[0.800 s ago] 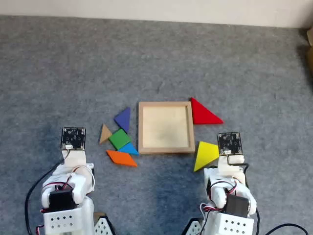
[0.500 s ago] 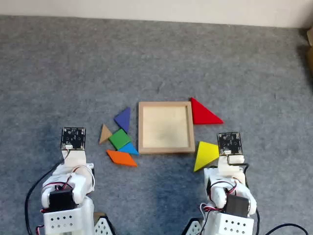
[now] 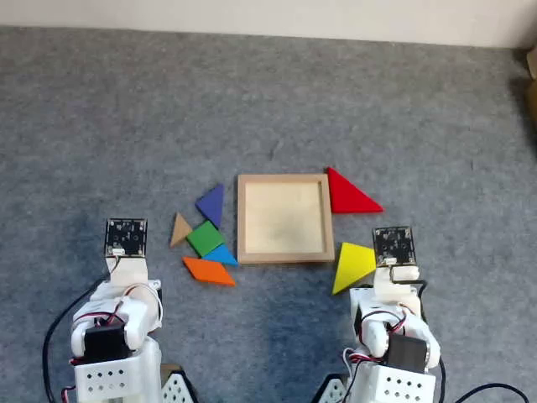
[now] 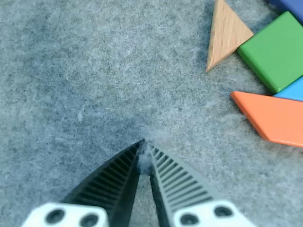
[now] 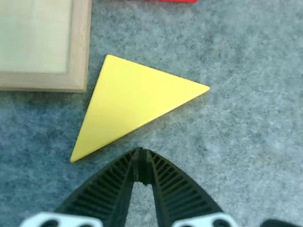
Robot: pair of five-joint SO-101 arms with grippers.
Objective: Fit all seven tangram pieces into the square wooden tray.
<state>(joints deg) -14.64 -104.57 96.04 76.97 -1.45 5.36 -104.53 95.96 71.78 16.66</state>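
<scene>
The square wooden tray (image 3: 244, 217) lies in the middle of the grey carpet with nothing in it. Left of it sit a dark blue triangle (image 3: 211, 203), a tan triangle (image 3: 179, 228), a green square (image 3: 204, 238), a light blue triangle (image 3: 221, 254) and an orange parallelogram (image 3: 209, 269). A red triangle (image 3: 347, 194) lies at the tray's right far corner, a yellow triangle (image 3: 351, 264) at its right near corner. My left gripper (image 4: 144, 150) is shut, empty, on the carpet short of the tan triangle (image 4: 226, 31). My right gripper (image 5: 141, 153) is shut just short of the yellow triangle (image 5: 131, 104).
The left arm's base (image 3: 113, 336) and the right arm's base (image 3: 394, 336) stand at the near edge. A brown object (image 3: 532, 75) shows at the far right edge. Open carpet stretches beyond the tray toward the wall.
</scene>
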